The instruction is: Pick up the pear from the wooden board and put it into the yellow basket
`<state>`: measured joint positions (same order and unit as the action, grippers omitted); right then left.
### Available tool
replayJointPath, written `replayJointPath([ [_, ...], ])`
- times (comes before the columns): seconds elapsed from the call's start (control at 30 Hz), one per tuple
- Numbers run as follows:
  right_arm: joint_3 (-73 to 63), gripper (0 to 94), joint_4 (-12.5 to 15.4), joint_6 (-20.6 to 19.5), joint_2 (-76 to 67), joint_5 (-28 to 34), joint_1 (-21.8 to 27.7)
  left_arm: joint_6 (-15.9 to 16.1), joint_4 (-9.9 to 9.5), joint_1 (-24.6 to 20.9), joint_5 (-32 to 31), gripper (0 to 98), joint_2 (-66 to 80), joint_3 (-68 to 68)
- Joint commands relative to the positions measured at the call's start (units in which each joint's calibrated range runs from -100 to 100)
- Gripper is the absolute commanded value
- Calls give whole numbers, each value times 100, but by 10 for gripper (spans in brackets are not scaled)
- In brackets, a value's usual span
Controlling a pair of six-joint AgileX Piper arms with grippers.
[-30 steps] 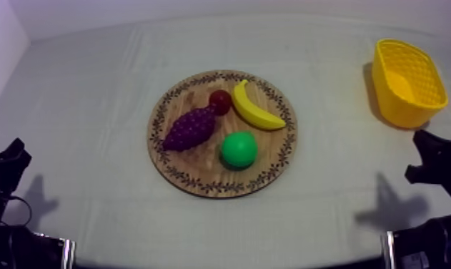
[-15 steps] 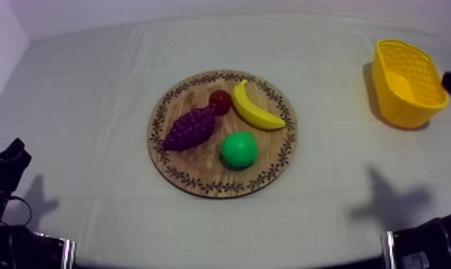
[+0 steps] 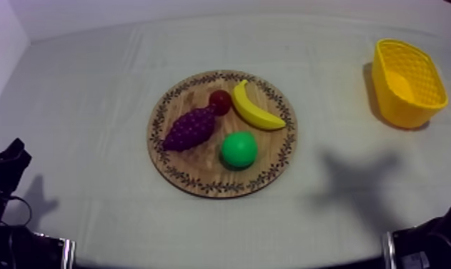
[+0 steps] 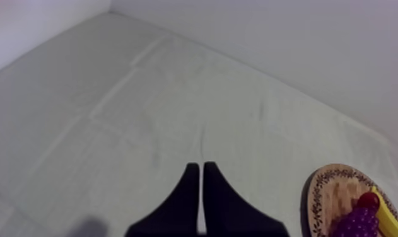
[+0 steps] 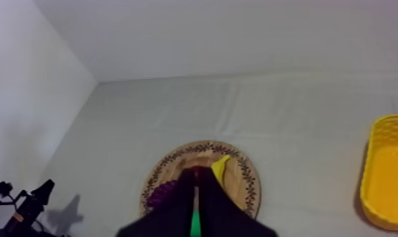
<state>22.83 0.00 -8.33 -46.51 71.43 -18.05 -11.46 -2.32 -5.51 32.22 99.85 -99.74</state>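
Approach step: pear (image 3: 239, 149) untouched on wooden board (image 3: 192, 163), yellow basket (image 3: 407, 82) well apart. Your right tool (image 5: 197, 171) points boardward, closed, empty; left tool (image 4: 198, 165) closed too. Next: open right, descend over pear.

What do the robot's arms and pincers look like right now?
The left pincer has two plain black fingers, broad at the base and tapering to narrow tips, with no markings. The right pincer has the same black, wedge-like build. In the top view, the left arm is a black, angular shape and the right arm is a dark, blocky mass.
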Motion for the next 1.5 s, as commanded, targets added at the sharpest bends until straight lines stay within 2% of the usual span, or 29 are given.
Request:
replayJointPath([
  [0.0, -407, 5, 163, -43, 542, 213, 11, 1, 0, -2, 3, 1, -2, -3],
  [0.27, 7, 4, 794, 2, 1321, 193, 292, 1, 0, -2, 3, 1, -2, -3],
  [0.57, 592, 4, 1284, 133, 2080, 291, 41, 1, 0, -2, 3, 1, -2, -3],
  [0.77, 923, 4, 1510, 255, 2257, 259, -61, 1, 0, -2, 3, 1, -2, -3],
  [0.93, 1168, 16, 1581, 380, 2279, 335, -316, 1, 0, -2, 3, 1, -2, -3],
  [1.1, 1266, 150, 1561, 380, 2277, 356, -620, 1, 0, -2, 3, 1, -2, -3],
  [1.33, 1291, 471, 1454, 200, 2325, 156, -873, 1, 0, -2, 3, 1, -2, -3],
  [1.47, 1372, 558, 1397, 47, 2381, -67, -919, 1, 0, -2, 3, 1, -2, -3],
])
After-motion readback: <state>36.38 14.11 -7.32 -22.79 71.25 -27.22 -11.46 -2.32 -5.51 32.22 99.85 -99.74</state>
